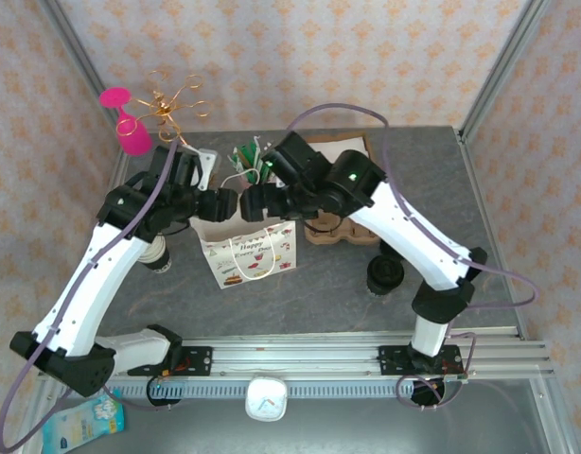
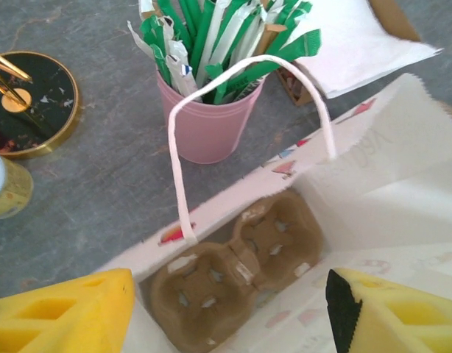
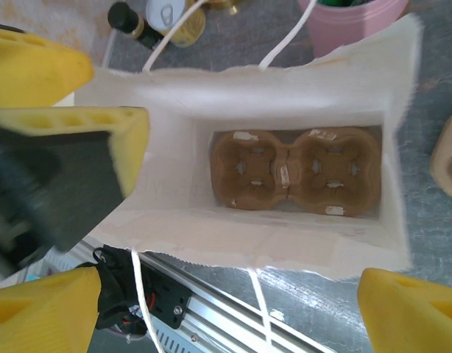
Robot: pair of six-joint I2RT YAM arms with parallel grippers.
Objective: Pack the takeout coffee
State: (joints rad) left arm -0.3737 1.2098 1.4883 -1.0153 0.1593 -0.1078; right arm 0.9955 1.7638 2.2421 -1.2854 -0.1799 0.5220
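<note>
A white paper gift bag (image 1: 248,251) stands open mid-table, with a brown two-hole carrier (image 3: 296,169) lying flat on its bottom. My left gripper (image 2: 230,316) hangs open over the bag's mouth, its yellow pads wide apart and nothing between them. From the other side, my right gripper (image 3: 226,316) is open over the bag's near edge, also empty. Both grippers (image 1: 224,203) (image 1: 255,201) meet above the bag in the top view. A cream cup with a dark base band (image 1: 156,255), which I take for the takeout coffee, stands left of the bag under my left forearm, its top hidden.
A pink cup of green and white sticks (image 2: 211,125) stands behind the bag, beside a box of white napkins (image 1: 343,151). More brown carriers (image 1: 340,232) and a black stack of lids (image 1: 385,274) sit to the right. A gold wire stand's base (image 2: 27,103) is at the back left.
</note>
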